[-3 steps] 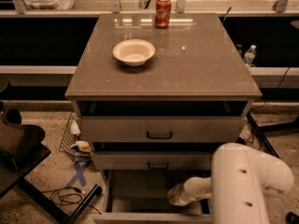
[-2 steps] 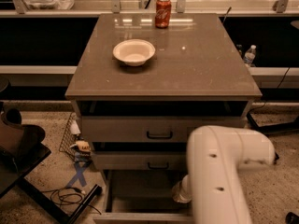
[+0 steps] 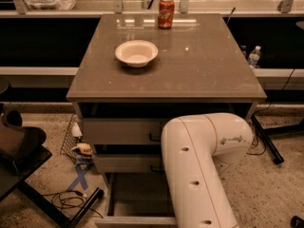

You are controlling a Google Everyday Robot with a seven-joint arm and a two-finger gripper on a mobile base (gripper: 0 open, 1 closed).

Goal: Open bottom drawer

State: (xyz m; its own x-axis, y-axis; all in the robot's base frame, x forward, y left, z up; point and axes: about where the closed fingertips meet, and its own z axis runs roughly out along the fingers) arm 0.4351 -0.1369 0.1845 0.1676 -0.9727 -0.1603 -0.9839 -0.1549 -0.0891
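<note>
The bottom drawer (image 3: 135, 220) of the grey cabinet stands pulled out toward me. Its front runs along the lower edge of the view and its dark inside shows above it. Its handle is hidden. Above it are the middle drawer front (image 3: 122, 163) and the top drawer front (image 3: 116, 131), both partly covered. My white arm (image 3: 199, 165) bends across the cabinet's front right. The gripper is hidden behind that arm, somewhere low near the open drawer.
A white bowl (image 3: 136, 52) and a red can (image 3: 166, 12) sit on the cabinet top (image 3: 204, 65). A black stand (image 3: 21, 151) and cables (image 3: 66, 201) lie on the floor at left, with a wire basket (image 3: 71, 137) beside the cabinet. A water bottle (image 3: 254, 56) stands behind at right.
My arm has swung left and up in front of the camera, and now covers the gripper that earlier showed inside the open bottom drawer. The drawer stays pulled out.
</note>
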